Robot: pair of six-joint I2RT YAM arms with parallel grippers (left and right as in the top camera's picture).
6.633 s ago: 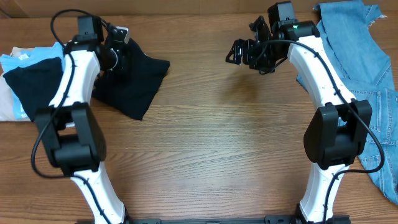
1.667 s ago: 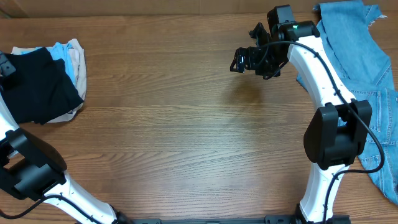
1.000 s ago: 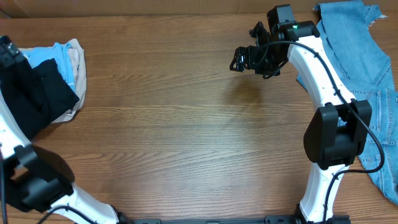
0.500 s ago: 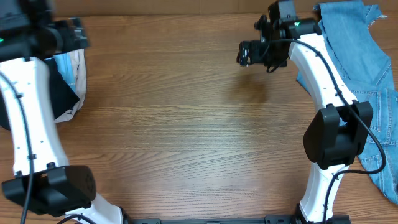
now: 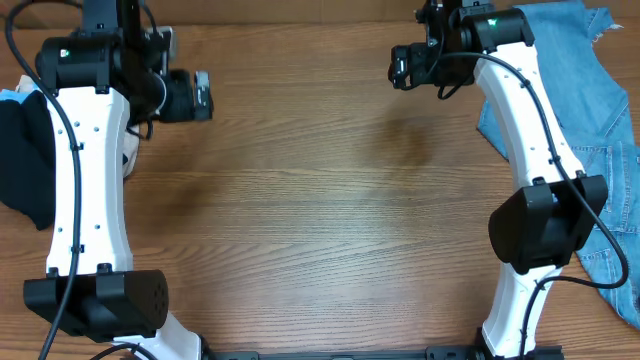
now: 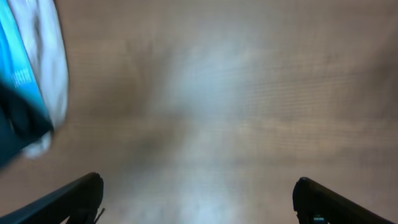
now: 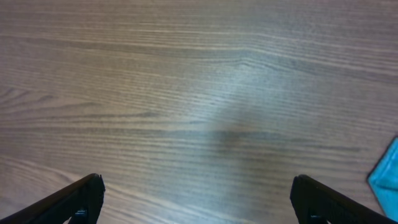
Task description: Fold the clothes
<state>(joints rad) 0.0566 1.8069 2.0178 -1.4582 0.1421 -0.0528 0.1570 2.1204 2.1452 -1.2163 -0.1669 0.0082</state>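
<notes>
Right gripper point(image 7: 198, 200) (jaws wide) over a wood-grain table point(image 7: 205, 87); blue scrap point(image 7: 388, 180), possibly denim, at the right edge.

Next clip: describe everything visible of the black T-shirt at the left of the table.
The plain black soft-fabric T-shirt lies as a dark heap at the left edge of the wooden table, cut by the frame and partly hidden behind the white left arm. Sleeves, neck and label are not discernible. A pale blue garment adjoins it.
</notes>
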